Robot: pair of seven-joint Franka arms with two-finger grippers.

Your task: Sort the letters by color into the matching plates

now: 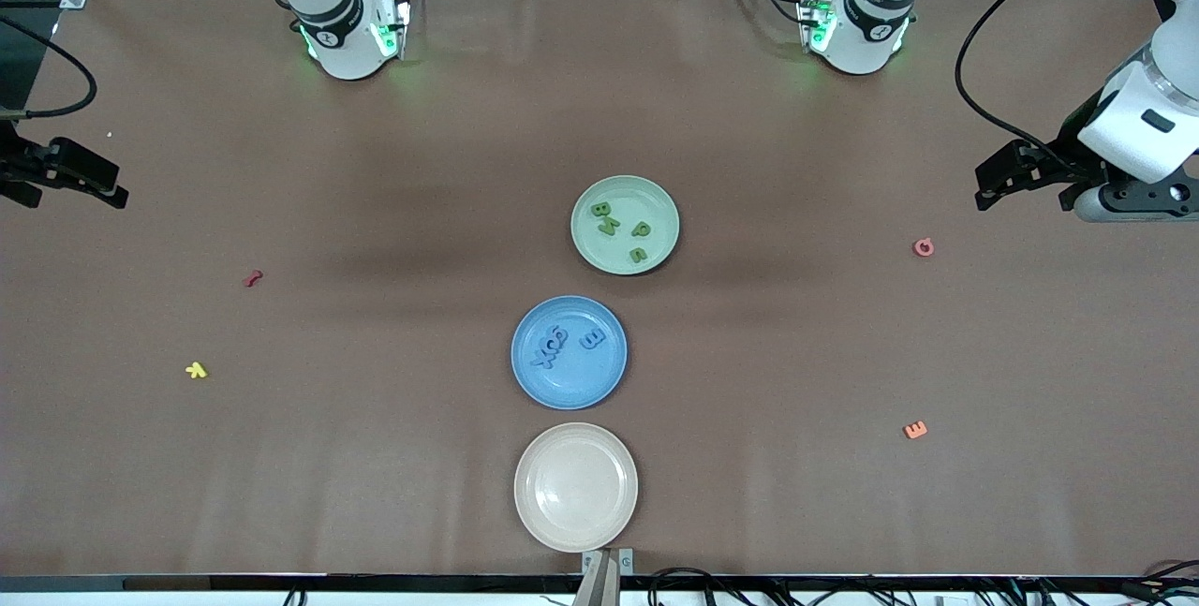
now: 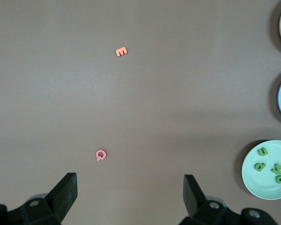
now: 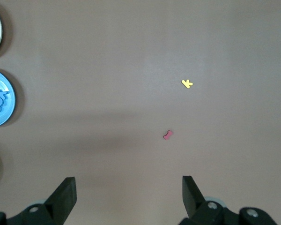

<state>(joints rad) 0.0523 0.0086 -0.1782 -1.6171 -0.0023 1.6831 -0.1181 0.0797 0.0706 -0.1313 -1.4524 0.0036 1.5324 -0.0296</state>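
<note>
Plates: three in a row down the table's middle. Pale green plate (image 1: pixel 625 224) farthest from the front camera, blue plate (image 1: pixel 569 352) next, beige plate (image 1: pixel 575 486) nearest.

Green letters (image 1: pixel 620 229): four, all in the green plate; one reads P, one B, the others I can't read for sure. Blue letters (image 1: pixel 562 346): four, all in the blue plate, three bunched together and one apart that reads B.

Stray letters on the bare brown table (image 1: pixel 375 456): four. Pink Q (image 1: pixel 924 247) and orange E (image 1: pixel 915 430) toward the left arm's end, E nearer the front camera. Red letter (image 1: pixel 252 278) and yellow K (image 1: pixel 196 370) toward the right arm's end, K nearer the camera.

Left gripper (image 2: pixel 130 197): jaws spread wide, holding nothing, up over the table at its own end, well apart from both task plates; pink Q lies just ahead of it.

Right gripper (image 3: pixel 129 199): jaws spread wide, holding nothing, over the table edge at its own end, well apart from the plates; red letter ahead of it.

No brand marks readable.
</note>
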